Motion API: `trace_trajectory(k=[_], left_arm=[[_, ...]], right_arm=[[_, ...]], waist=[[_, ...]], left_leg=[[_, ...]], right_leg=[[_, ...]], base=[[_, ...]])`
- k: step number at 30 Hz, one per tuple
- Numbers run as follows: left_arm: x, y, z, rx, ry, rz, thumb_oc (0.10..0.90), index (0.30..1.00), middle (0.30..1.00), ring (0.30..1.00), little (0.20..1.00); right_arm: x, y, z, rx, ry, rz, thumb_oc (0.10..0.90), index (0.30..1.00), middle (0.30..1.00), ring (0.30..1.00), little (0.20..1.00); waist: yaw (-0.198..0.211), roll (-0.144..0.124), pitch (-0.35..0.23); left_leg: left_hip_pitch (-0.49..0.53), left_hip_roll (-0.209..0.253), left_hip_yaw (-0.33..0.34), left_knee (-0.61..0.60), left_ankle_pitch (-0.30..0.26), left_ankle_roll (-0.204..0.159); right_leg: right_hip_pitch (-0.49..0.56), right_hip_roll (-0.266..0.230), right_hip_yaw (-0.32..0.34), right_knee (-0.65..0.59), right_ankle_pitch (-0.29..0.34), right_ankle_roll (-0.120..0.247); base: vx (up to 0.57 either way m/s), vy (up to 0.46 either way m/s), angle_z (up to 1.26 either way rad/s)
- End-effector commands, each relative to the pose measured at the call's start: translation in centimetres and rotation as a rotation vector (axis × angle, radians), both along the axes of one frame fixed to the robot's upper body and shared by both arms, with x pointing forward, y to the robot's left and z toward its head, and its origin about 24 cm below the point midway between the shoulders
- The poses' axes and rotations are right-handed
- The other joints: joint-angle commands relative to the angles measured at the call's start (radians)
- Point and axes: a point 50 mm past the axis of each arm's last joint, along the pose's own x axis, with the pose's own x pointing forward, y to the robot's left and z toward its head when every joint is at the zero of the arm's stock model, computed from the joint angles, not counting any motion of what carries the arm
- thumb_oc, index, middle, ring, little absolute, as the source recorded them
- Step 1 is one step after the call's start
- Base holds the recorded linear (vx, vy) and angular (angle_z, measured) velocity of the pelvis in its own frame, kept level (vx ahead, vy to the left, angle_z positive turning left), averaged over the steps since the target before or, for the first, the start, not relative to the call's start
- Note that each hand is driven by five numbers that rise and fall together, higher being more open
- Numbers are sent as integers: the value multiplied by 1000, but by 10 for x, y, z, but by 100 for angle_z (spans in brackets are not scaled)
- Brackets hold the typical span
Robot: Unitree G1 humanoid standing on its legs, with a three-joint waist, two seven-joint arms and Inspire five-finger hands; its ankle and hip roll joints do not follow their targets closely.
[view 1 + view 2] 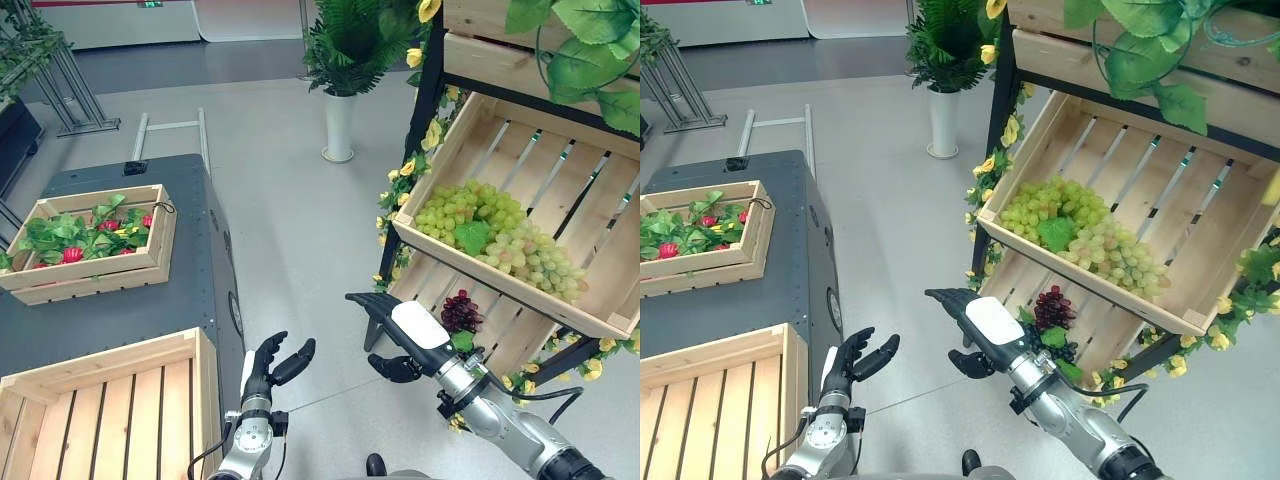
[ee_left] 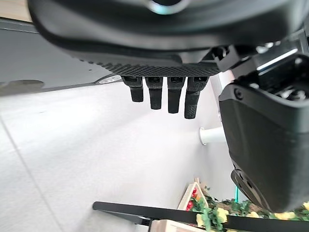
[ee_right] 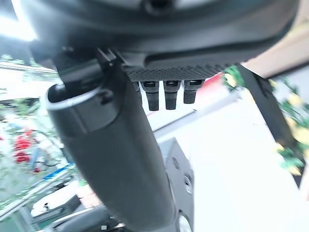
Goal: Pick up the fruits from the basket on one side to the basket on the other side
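Note:
A big bunch of green grapes [image 1: 490, 230] lies in the slanted upper crate [image 1: 505, 282] of the shelf on the right. Below it, a dark purple grape bunch [image 1: 460, 310] rests in the lower crate. My right hand [image 1: 392, 316] hovers open just left of the purple bunch, apart from it, with straight fingers [image 3: 166, 94] and nothing held. Beside the dark cabinet, low in the middle, my left hand [image 1: 270, 360] hangs open and holds nothing, its fingers [image 2: 164, 94] relaxed. An empty wooden crate [image 1: 100, 358] stands on the cabinet at the lower left.
A second crate [image 1: 95, 268] with leaves and red strawberries sits further back on the dark cabinet [image 1: 200, 240]. A potted fern in a white vase [image 1: 338, 125] stands behind on the grey floor. Yellow flowers and leaves trim the black shelf frame [image 1: 425, 95].

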Motion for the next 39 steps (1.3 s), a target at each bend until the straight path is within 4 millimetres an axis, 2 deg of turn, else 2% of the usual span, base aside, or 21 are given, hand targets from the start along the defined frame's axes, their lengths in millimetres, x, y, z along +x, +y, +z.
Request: trace_trajectory(k=[1, 2, 5, 6, 10, 12, 13, 15, 17, 22, 26, 34, 39], left_arm=[[30, -12, 21, -22, -160, -118, 800, 900, 900, 900, 900], [29, -12, 20, -21, -152, -125, 800, 900, 900, 900, 900], [15, -7, 6, -68, -41, -167, 800, 900, 900, 900, 900], [15, -7, 5, -71, -33, -166, 800, 900, 900, 900, 900], [-2, 0, -9, -68, 80, -191, 800, 900, 900, 900, 900], [-6, 1, -12, -69, 112, -198, 800, 900, 900, 900, 900], [-14, 2, -19, -66, 173, -199, 800, 900, 900, 900, 900], [-17, 3, -22, -67, 203, -198, 800, 900, 900, 900, 900], [-31, 2, -32, -55, 293, -230, 800, 900, 900, 900, 900], [-37, -3, -37, -49, 339, -264, 800, 900, 900, 900, 900], [-47, -5, -44, -62, 431, -279, 800, 900, 900, 900, 900], [-50, -4, -46, -100, 477, -322, 800, 900, 900, 900, 900], [-54, -5, -48, -87, 514, -362, 800, 900, 900, 900, 900]], right_arm=[[21, 5, 20, 148, -67, -53, 800, 900, 900, 900, 900], [20, 4, 18, 153, -50, -61, 800, 900, 900, 900, 900], [15, -2, -9, 189, 131, -143, 800, 900, 900, 900, 900], [15, -3, -11, 190, 144, -148, 800, 900, 900, 900, 900], [-1, -11, -60, 143, 432, -247, 800, 900, 900, 900, 900], [-5, -15, -72, 163, 517, -306, 800, 900, 900, 900, 900], [-14, -20, -89, 178, 627, -378, 800, 900, 900, 900, 900], [-19, -21, -95, 196, 676, -400, 800, 900, 900, 900, 900], [-38, -27, -118, 279, 860, -511, 800, 900, 900, 900, 900], [-64, -38, -140, 347, 1030, -687, 800, 900, 900, 900, 900], [-79, -47, -148, 356, 1073, -818, 800, 900, 900, 900, 900], [-78, -49, -149, 352, 1080, -843, 800, 900, 900, 900, 900], [-85, -45, -152, 336, 1140, -825, 800, 900, 900, 900, 900]], waist=[[29, 9, 0], [31, 9, 1], [45, 13, 4], [46, 13, 4], [70, 21, 5], [77, 22, 4], [84, 25, 1], [87, 27, 0], [98, 34, -5], [108, 46, -10], [114, 57, -16], [126, 64, -18], [125, 68, -16]], left_leg=[[20, -66, -33, 15, -137, 31], [19, -66, -35, 15, -137, 31], [16, -68, -55, 14, -134, 32], [16, -68, -57, 14, -134, 32], [16, -70, -88, 18, -133, 33], [17, -71, -99, 17, -131, 34], [18, -72, -112, 16, -131, 35], [20, -72, -118, 15, -131, 35], [23, -75, -139, 11, -127, 34], [23, -79, -160, 10, -126, 34], [23, -83, -178, 10, -124, 34], [17, -89, -207, 10, -119, 31], [25, -90, -210, 10, -121, 31]], right_leg=[[55, 29, -68, 23, -86, 0], [55, 29, -70, 24, -86, 0], [59, 27, -88, 26, -93, -3], [59, 27, -89, 26, -93, -3], [71, 24, -114, 30, -106, -10], [75, 25, -119, 30, -110, -12], [82, 26, -124, 32, -117, -17], [85, 27, -127, 33, -119, -19], [95, 27, -140, 35, -127, -25], [106, 27, -158, 35, -137, -32], [115, 25, -173, 36, -146, -36], [119, 21, -189, 36, -154, -39], [130, 20, -194, 31, -155, -40]], base=[[-4, -37, 6], [-4, -45, 8], [4, -29, 21], [12, -16, 13], [17, -15, 16], [30, -17, 19], [34, -12, 23], [36, -9, 17], [48, 2, 16], [27, 15, 16], [44, 17, 10], [8, -9, 13], [22, 2, 9]])
